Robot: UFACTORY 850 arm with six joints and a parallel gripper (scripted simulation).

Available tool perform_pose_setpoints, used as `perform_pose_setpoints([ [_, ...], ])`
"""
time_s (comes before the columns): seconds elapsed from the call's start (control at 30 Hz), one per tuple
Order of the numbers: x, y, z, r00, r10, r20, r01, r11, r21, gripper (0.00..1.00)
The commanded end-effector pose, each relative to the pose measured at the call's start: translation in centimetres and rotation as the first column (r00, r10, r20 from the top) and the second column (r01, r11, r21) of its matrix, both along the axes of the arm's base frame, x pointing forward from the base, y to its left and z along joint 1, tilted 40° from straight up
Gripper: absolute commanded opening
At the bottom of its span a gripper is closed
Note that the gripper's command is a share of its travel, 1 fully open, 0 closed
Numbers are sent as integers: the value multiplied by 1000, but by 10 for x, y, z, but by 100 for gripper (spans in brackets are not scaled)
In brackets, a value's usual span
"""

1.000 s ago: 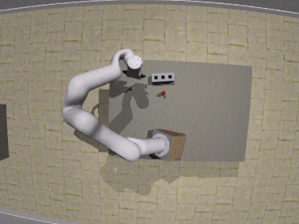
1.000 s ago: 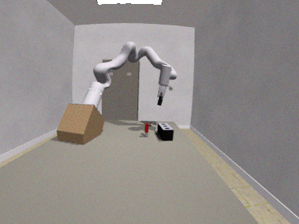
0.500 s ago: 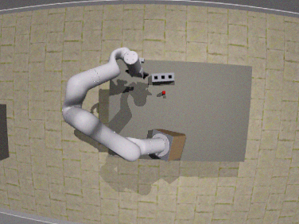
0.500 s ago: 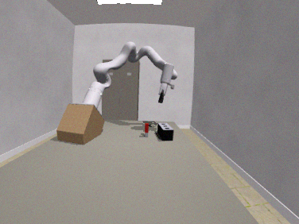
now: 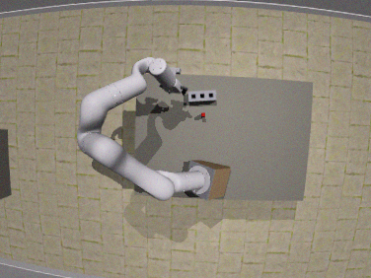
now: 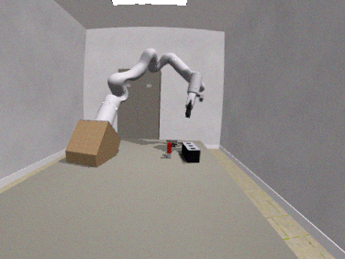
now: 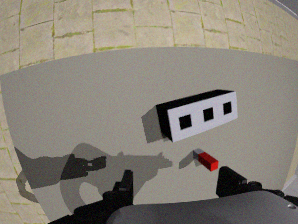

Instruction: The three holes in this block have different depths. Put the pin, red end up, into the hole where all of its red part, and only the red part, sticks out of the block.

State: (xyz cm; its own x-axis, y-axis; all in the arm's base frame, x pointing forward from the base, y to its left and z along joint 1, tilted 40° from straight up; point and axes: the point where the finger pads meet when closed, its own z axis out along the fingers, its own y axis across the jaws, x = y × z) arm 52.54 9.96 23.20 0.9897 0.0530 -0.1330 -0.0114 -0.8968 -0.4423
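Note:
A dark block (image 5: 201,97) with a pale top and three square holes in a row sits on the grey table; it also shows in the exterior view (image 6: 191,152) and in the wrist view (image 7: 197,115). The pin (image 5: 202,115) stands upright on the table beside the block, red end up, as the exterior view (image 6: 169,149) shows; in the wrist view (image 7: 208,160) I see its red top. My gripper (image 6: 188,111) is open and empty, high above the table near the block's left end. Its fingers show at the bottom of the wrist view (image 7: 176,189).
The arm's brown base box (image 5: 214,178) sits at the table's near edge and also shows in the exterior view (image 6: 92,142). The grey table top (image 5: 257,143) stands on a tiled floor. Grey walls enclose the room.

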Motion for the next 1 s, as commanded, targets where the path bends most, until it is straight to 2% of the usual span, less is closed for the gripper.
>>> perform_pose_setpoints([
  [0.0, 1, -5, -2, 1000, 5, -15, -6, 999, -42, 100],
  [0.23, 1, -5, -2, 1000, 5, -15, -6, 999, -42, 100],
  [0.27, 30, -48, 2, 999, 7, 35, 1, 972, -235, 100],
  [0.8, 30, -48, 2, 999, 7, 35, 1, 972, -235, 100],
  [0.83, 66, -89, 14, 993, 11, 121, 39, 913, -405, 100],
  [0.97, 66, -89, 14, 993, 11, 121, 39, 913, -405, 100],
])
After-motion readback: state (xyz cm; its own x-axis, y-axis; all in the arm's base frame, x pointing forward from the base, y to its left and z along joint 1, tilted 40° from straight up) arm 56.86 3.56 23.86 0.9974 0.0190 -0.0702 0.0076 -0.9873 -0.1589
